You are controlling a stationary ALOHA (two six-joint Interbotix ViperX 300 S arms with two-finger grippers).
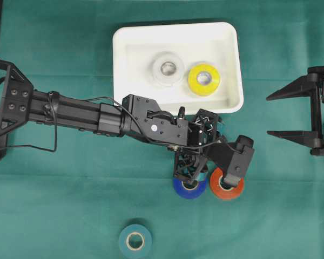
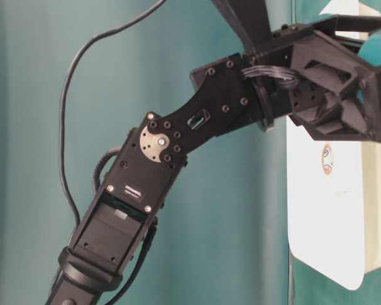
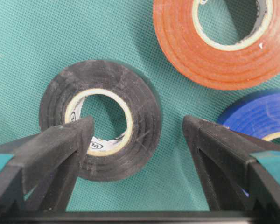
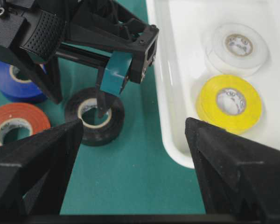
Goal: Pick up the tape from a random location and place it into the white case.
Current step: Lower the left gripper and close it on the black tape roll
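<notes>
Two rolls, a white roll (image 1: 168, 68) and a yellow roll (image 1: 204, 79), are already seated in the white case (image 1: 230, 102). The left gripper (image 3: 137, 140), jaws apart, is lowered over the black roll (image 3: 101, 126) on the cloth (one finger inside its core); grasping, lifting and placing are judged outstanding.

red roll (image 3: 214, 46), blue roll (image 3: 261, 116) crowd black roll (image 3: 100, 133)

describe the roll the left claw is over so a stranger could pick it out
Start at the white case, then look just outside its long wall on the green cloth. Under the open left claw lies the black tape, the only black roll, beside red tape and blue tape.
</notes>
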